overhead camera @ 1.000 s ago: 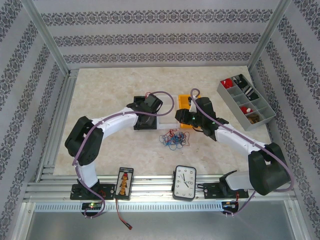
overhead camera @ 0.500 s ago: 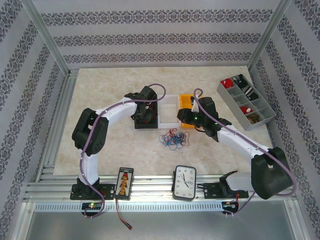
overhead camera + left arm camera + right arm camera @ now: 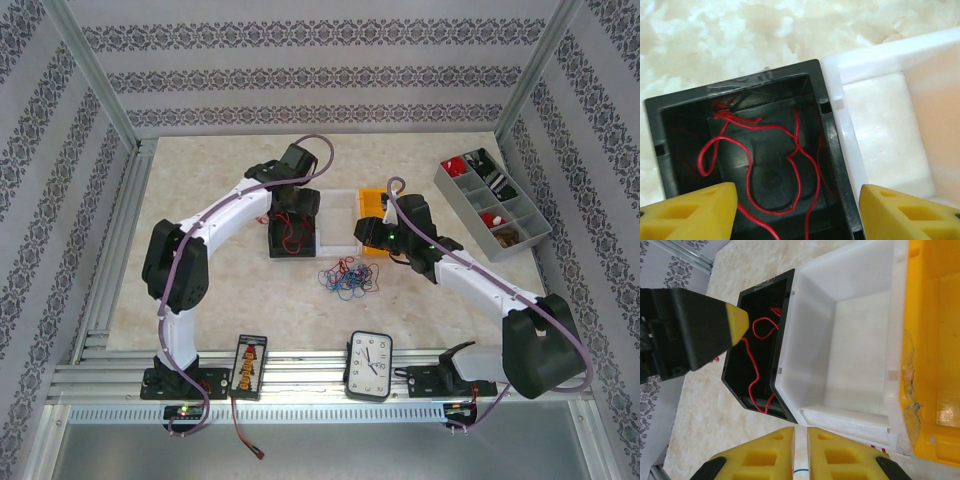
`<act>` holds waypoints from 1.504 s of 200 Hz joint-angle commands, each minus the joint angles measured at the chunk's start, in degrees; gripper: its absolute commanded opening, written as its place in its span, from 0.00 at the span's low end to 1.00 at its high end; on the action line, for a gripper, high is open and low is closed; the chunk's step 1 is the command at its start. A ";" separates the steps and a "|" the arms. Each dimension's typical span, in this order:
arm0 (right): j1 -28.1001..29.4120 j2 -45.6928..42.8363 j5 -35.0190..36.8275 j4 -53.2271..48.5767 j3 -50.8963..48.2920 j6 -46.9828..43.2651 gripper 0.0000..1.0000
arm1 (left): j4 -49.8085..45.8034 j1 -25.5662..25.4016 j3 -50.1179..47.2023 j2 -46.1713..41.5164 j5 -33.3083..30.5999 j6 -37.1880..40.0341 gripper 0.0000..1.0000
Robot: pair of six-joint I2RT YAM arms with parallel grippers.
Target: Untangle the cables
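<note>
So, the left end effector [image 3: 797, 206] hangs with blocky yellow fingers wide apart over a square black plastic bin [image 3: 834, 150], where a thin red cable [image 3: 796, 125] lies looped. The right end effector [image 3: 800, 440] is slightly open. The tangled cables [image 3: 346, 277] sit on the marbled tabletop [image 3: 250, 300].

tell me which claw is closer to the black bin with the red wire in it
Left. The left claw hangs open right over the black bin; the right claw sits off to its right, by the white bin.
</note>
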 commanded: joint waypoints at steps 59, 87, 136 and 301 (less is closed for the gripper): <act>2.82 0.78 0.94 0.14 -0.12 -1.80 0.17 | 7.86 5.15 -19.11 -14.96 -6.41 -10.09 0.67; 3.27 1.54 0.94 0.29 -0.03 -1.78 0.17 | 14.13 7.60 -27.98 -21.33 -4.42 -12.99 0.69; 3.45 2.21 0.85 0.29 0.48 -2.00 0.17 | 23.01 12.65 -36.84 -24.02 5.75 -17.13 0.68; 3.37 0.78 1.33 -0.84 0.39 -2.26 0.17 | 34.92 14.25 -41.28 -19.26 13.16 -17.15 0.41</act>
